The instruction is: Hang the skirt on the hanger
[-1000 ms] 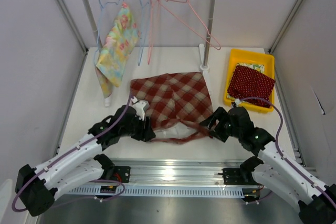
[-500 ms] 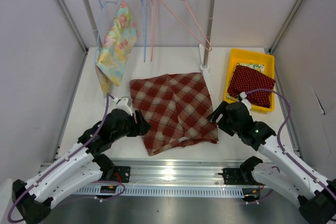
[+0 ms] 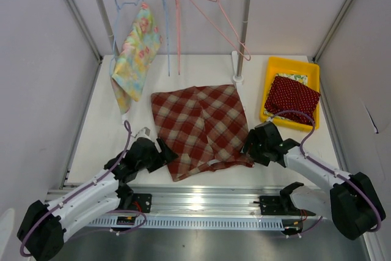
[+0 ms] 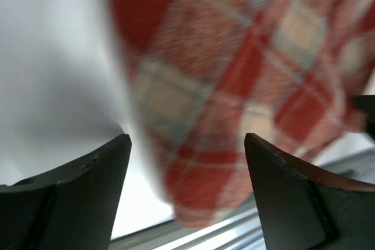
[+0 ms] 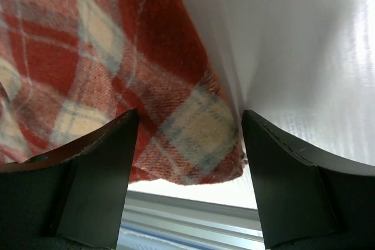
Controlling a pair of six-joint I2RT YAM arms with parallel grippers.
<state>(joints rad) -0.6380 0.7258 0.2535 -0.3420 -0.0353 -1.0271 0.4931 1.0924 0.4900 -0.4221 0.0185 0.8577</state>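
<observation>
The red plaid skirt (image 3: 201, 128) lies flat on the white table. My left gripper (image 3: 166, 153) is open and low over the skirt's near left corner (image 4: 199, 191), which lies between its jaws. My right gripper (image 3: 247, 149) is open over the skirt's near right corner (image 5: 199, 139), jaws on either side of it. Several wire hangers hang on the rail at the back; a pink hanger (image 3: 219, 21) is the rightmost, and thin blue and pink ones (image 3: 171, 29) hang beside it.
A floral cloth (image 3: 135, 53) hangs on a blue hanger at the rail's left. A yellow tray (image 3: 275, 68) at the right holds a dark red dotted cloth (image 3: 292, 97). The rack's right post (image 3: 244, 29) stands behind the skirt. A metal rail (image 3: 201, 203) runs along the near edge.
Both grippers let go of the skirt's near edge, which fell flat. They drew outward, then came back down at its two near corners. The hangers on the rail swing.
</observation>
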